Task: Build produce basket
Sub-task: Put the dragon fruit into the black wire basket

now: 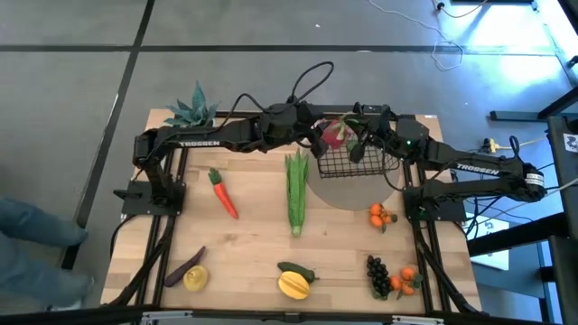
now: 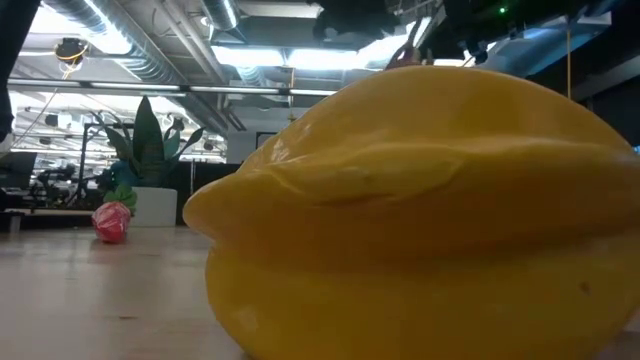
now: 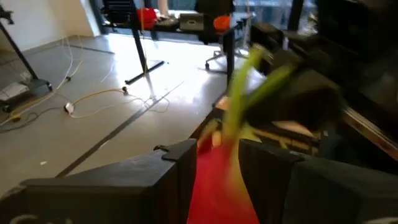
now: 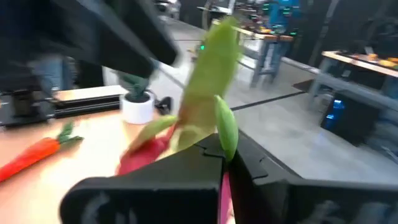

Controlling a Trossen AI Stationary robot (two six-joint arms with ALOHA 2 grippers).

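Red dragon fruit between 2 grippers, above basket (image 1: pixel 354 161) rim

A spiky blue-green potted plant (image 1: pixel 192 108) stands at the wooden table's (image 1: pixel 253 253) far left corner.

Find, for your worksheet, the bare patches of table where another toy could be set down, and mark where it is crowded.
Free: the wood between the carrot and the corn, and the stretch between the round yellow fruit and the star fruit. Crowded: the far edge, where the left gripper and right gripper meet over the basket around the dragon fruit.
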